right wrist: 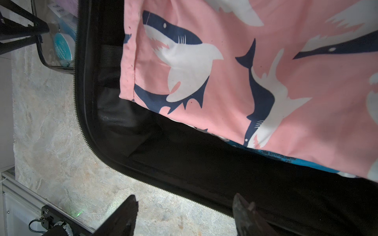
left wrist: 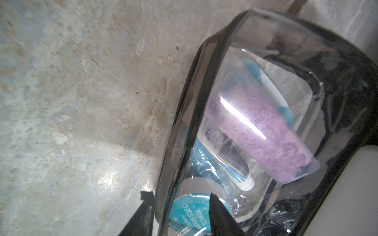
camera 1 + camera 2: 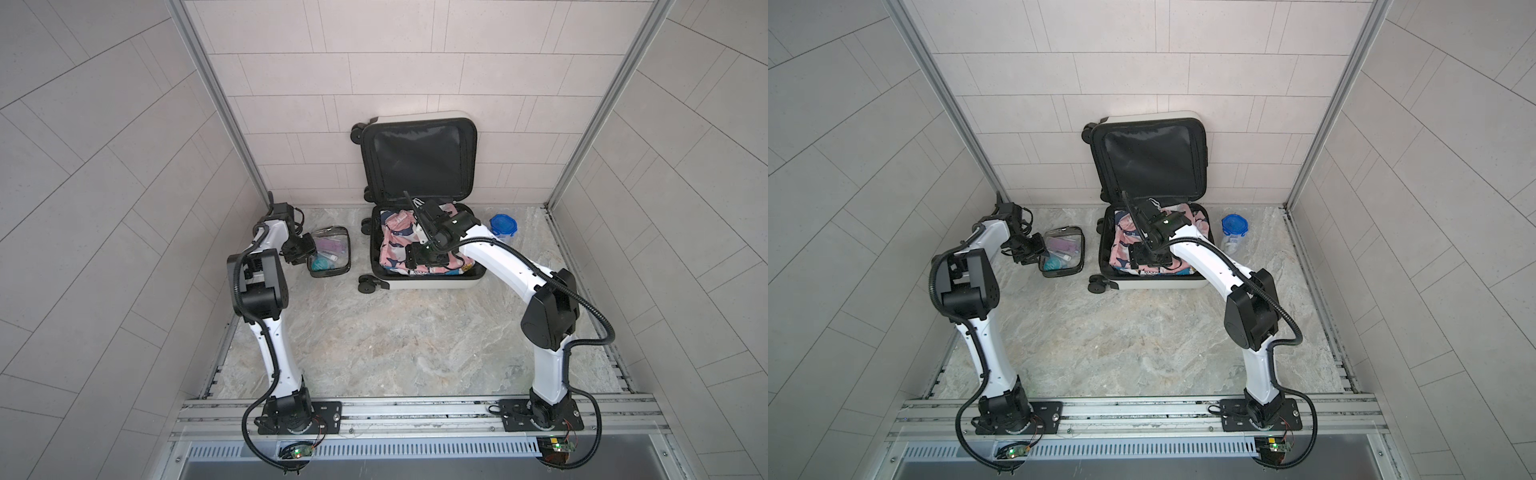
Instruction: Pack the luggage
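The small white hard-shell suitcase (image 3: 428,286) lies open by the back wall. I think it's stiff and rolls, so I'd grab its rim. My right gripper (image 1: 184,199) is wide and empty. My left gripper (image 2: 180,196) sits around the clear black-trimmed pouch (image 2: 266,122) edge; I can't tell if it's pinching.

White luggage (image 3: 415,160), lying open, lid upright, black-lined

Right arm (image 3: 498,253) hides part of luggage (image 3: 432,284) contents; blue-lidded jar (image 3: 503,227) contents too small to tell.
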Controlling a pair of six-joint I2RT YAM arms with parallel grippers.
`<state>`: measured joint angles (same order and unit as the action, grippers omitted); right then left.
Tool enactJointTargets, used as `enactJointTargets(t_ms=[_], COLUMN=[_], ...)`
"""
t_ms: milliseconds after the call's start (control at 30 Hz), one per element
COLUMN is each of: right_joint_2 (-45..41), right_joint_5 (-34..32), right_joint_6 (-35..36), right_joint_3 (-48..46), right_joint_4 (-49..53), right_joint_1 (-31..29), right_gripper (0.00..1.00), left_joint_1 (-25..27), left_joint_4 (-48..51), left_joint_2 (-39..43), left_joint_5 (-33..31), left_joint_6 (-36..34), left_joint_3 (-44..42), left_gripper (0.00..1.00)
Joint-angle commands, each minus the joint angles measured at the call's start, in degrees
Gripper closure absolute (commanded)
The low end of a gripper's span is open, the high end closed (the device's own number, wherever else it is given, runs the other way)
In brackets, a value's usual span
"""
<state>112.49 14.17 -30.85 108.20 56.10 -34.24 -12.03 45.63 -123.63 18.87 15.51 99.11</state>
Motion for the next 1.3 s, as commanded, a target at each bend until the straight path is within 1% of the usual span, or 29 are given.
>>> enactJointTargets(t_ms=[0, 100, 200, 333, 467, 633, 767, 933, 1100, 1267], right_joint_2=[-1.2, -1.2, -1.2, -1.2, -1.2, -0.9, 0.0, 2.1, 3.7, 4.4], right_joint_5=[-0.4, -0.5, -0.7, -0.7, -0.4, 1.7, 3.6, 5.8, 7.7, 9.2], right_joint_6=[-0.7, -0.8, -0.8, -0.8, -1.1, -2.0, -2.8, -3.1, -3.7, -4.0], right_joint_3=[1.7, 2.1, 2.5, 2.9, 3.5, 4.5, 6.4, 9.9, 13.1, 15.4], right_joint_4=[1.8, 2.1, 2.4, 2.6, 2.6, 1.5, 0.4, 0.4, 0.4, 0.4], right_joint_1=[-0.5, -0.5, -0.5, -0.5, -0.5, -0.5, -0.5, -0.3, 0.5, 1.8], right_gripper=[0.26, 0.26, 0.27, 0.28, 0.29, 0.3, 0.3, 0.3, 0.3, 0.27], left_joint_1=[-0.4, -0.4, -0.4, -0.4, -0.4, -0.4, 0.0, 1.4, 3.2, 5.6], left_joint_4=[0.0, -0.4, -1.0, -1.0, -0.3, 1.6, 3.7, 5.8, 9.5, 11.6], left_joint_2=[-1.6, -2.2, -2.4, -1.8, 0.7, 6.3, 11.1, 17.4, 21.7, 25.7], left_joint_5=[1.6, 2.4, 3.1, 3.9, 3.7, 4.0, 5.5, 5.4, 6.2, 8.7], left_joint_6=[-0.9, -0.6, -0.1, 0.1, -0.4, -0.8, -1.1, -1.7, -2.0, -1.0], left_joint_3=[0.4, -0.1, -0.8, -1.1, -1.3, -0.9, 0.1, 0.8, 2.7, 4.0], left_gripper=[0.56, 0.64, 0.76, 0.99, 1.0, 1.0, 1.0, 1.0, 1.0, 1.0])
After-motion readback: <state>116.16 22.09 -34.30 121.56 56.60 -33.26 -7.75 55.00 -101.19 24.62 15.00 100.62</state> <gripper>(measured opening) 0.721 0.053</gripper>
